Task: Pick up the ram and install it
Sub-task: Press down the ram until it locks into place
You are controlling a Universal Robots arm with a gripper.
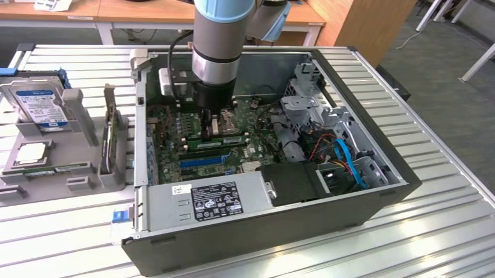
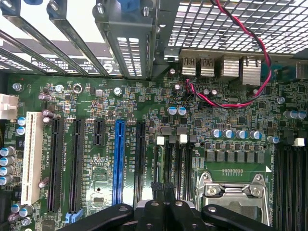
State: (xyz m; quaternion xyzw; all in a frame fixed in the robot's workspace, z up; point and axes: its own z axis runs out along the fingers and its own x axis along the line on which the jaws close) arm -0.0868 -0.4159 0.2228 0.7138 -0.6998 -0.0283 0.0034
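Observation:
My gripper [image 2: 163, 186] hangs inside the open computer case [image 1: 386, 191], low over the motherboard [image 2: 96, 96]. Its two black fingertips are pressed together with nothing between them. They sit over the black memory slots [image 2: 176, 163] between the blue expansion slot [image 2: 118, 161] and the processor socket [image 2: 233, 192]. In the exterior view the gripper [image 1: 210, 127] stands just beside a green stick with pale labels, the ram [image 1: 226, 140], which runs along those slots. I cannot tell whether it is fully seated. A similar green stick [image 1: 55, 169] lies on the grey fixture.
A grey fixture [image 1: 77, 174] on the exterior view's left holds a hard drive [image 1: 37, 101] and a processor [image 1: 31, 152]. The power supply [image 1: 208, 200] fills the case's near side. Red and black wires [image 2: 226, 98] cross the board, and blue cables [image 1: 348, 159] lie by the drive bays.

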